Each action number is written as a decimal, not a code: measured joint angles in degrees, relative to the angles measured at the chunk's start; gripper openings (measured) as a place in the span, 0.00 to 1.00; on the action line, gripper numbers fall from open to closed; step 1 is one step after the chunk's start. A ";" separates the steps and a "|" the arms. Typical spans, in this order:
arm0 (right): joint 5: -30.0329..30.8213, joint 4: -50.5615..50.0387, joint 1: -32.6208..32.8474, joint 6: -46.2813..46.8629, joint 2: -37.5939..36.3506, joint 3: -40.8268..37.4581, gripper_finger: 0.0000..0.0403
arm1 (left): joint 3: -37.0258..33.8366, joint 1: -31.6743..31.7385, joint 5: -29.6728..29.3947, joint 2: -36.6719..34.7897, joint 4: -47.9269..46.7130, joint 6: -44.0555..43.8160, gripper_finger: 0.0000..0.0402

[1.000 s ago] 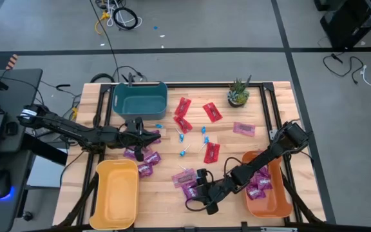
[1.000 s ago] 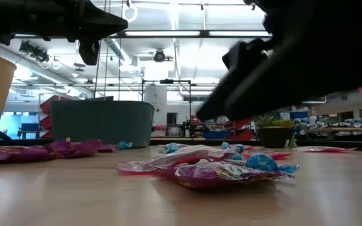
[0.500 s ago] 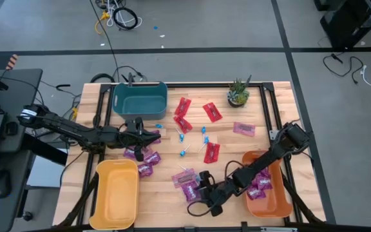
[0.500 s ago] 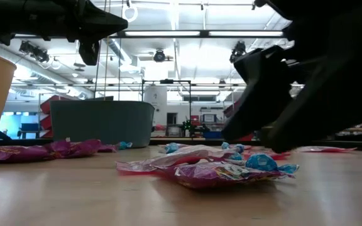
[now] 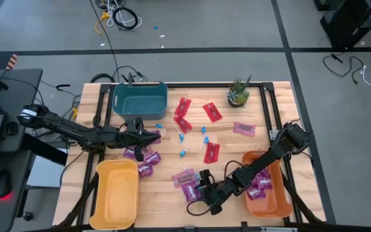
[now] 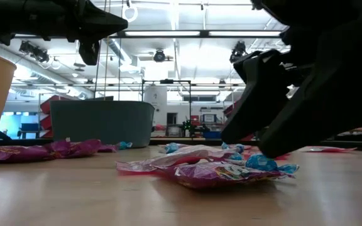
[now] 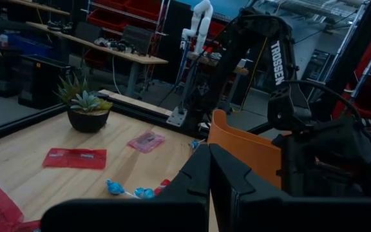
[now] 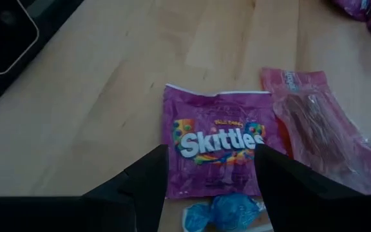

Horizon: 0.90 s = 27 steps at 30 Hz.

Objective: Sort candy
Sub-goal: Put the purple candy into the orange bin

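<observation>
Near the table's front edge, right hand (image 5: pixel 197 192) open astride purple packet (image 8: pixel 212 149), left hand (image 5: pixel 159 137) closed, empty

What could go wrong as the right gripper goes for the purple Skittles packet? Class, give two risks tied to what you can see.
1. The open right gripper straddles the Skittles packet, but a blue lollipop and a pink packet lie right beside it, so closing might catch two kinds at once.
2. The packet lies flat on the table, so the fingertips may slide over it or drag it instead of lifting it.
</observation>
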 joint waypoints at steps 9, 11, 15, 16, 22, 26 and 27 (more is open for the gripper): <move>-2.40 0.89 -0.21 1.14 1.25 -0.02 0.53 | 0.00 0.00 0.00 0.02 -0.82 0.14 0.01; -2.83 2.62 -0.21 1.63 2.70 0.02 0.53 | 0.00 0.00 0.00 0.00 -0.99 0.13 0.01; -2.18 2.89 -0.17 1.65 3.74 0.11 0.53 | 0.00 0.00 0.00 0.00 -2.34 0.03 0.01; -2.13 2.69 -0.17 1.70 3.74 0.12 0.53 | 0.00 -0.02 0.00 0.02 -2.27 0.04 0.01; -1.17 2.07 -0.32 1.72 3.74 0.11 0.52 | 0.00 -0.02 0.00 0.00 -2.02 0.09 0.01; -1.01 1.75 -0.80 1.72 3.74 0.11 0.49 | 0.00 -0.01 0.00 0.00 -2.16 0.11 0.01; -1.01 1.75 -0.92 1.72 3.74 0.11 0.48 | 0.00 -0.01 0.00 0.00 -2.16 0.10 0.01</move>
